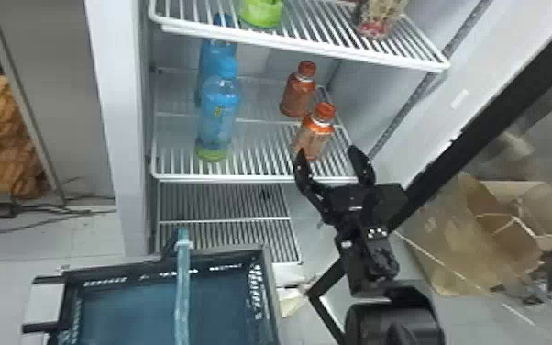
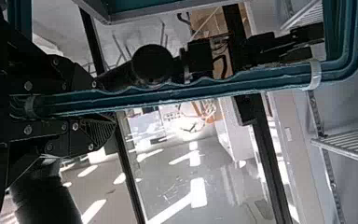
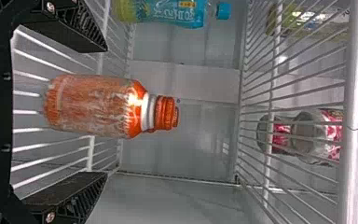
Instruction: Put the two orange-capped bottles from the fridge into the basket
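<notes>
1. The near orange-capped bottle (image 1: pixel 315 133) was seen just right of and above the head view's centre, upright on the middle shelf (image 1: pixel 243 178).
2. It was faced by the open right gripper (image 1: pixel 327 150), whose fingers were parted to either side; its long axis was set across the approach. Whether a fingertip was touched by it could not quite be made out.
3. The right arm was judged better placed; a short advance, then a closing on the body, seemed needed.
4. The rear orange-capped bottle (image 1: pixel 298 94) was placed farther back, slightly left in the frame, and might be knocked by too deep a reach.
5. Lifting was limited by the upper shelf (image 1: pixel 307 48), across the frame's top; a blue bottle (image 1: pixel 218 114) was stood left of centre.
6. The basket (image 1: pixel 128 307) was held at lower left, its handle (image 2: pixel 191 91) clasped by the left gripper (image 2: pixel 93 109).
</notes>
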Motion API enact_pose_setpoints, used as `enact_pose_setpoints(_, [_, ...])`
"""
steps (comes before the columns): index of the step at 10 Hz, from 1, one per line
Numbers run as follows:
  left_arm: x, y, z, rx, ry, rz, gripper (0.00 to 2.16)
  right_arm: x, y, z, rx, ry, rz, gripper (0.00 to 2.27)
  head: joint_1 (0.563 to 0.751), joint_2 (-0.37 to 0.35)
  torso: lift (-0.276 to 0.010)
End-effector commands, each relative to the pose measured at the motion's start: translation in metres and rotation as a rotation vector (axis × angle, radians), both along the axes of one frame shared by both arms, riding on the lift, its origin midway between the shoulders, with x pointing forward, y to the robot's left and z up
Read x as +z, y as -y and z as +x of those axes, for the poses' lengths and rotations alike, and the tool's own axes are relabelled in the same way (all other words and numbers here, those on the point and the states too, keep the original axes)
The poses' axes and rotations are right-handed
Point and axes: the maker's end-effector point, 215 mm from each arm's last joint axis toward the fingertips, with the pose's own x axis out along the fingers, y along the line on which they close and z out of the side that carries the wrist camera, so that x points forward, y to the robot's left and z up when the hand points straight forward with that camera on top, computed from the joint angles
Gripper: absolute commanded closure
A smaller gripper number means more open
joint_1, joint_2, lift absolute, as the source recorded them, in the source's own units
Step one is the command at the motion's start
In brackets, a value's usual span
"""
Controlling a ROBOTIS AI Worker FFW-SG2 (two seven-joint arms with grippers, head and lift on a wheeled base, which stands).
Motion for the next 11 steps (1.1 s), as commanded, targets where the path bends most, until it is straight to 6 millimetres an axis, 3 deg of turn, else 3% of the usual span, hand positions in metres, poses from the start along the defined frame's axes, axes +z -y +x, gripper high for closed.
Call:
enact_pose_setpoints(1, [0.000, 0.001, 0.000, -0.006, 0.003, 0.001, 1.20, 0.005, 0.001, 0.019, 0.001, 0.022, -0.008, 0.09, 0.695, -0.350, -0.235])
enact_pose_setpoints(5, [0.001, 0.000, 0.002, 0.001, 0.006, -0.003, 1.20, 0.001, 0.004, 0.045, -0.017, 0.019, -0.007, 0.12, 0.695, -0.350, -0.235])
enact_pose_setpoints(6, [0.001, 0.000, 0.002, 0.001, 0.006, -0.003, 1.20, -0.002, 0.001, 0.049, -0.009, 0.013, 0.001, 0.26, 0.695, -0.350, -0.235])
enact_pose_setpoints(8, [0.001, -0.001, 0.003, 0.004, 0.008, -0.001, 1.20, -0.010, -0.007, 0.048, 0.004, -0.002, 0.046, 0.79, 0.695, -0.350, -0.235])
enact_pose_setpoints(11, [0.001, -0.001, 0.001, 0.001, 0.005, -0.002, 1.20, 0.019, -0.021, 0.038, 0.031, 0.052, 0.067, 0.80, 0.695, -0.350, -0.235])
